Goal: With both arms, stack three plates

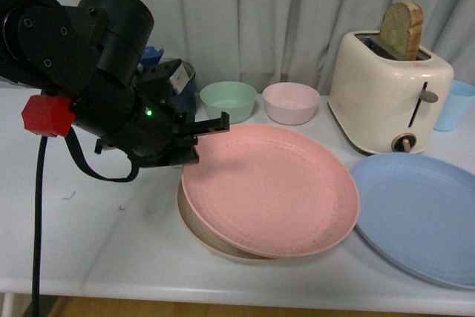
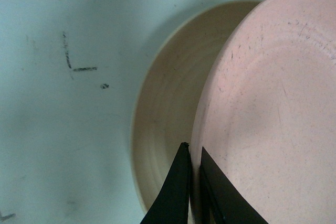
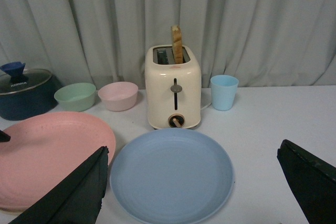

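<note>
We saw the left gripper (image 2: 193,153) pinch the pink plate (image 1: 271,191), which hid most of the beige plate (image 2: 163,119); the right gripper (image 3: 192,150) was wide open, empty.

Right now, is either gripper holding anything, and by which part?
The left gripper pinches the pink plate by its left rim, over the beige plate. The right gripper is open and holds nothing.
</note>
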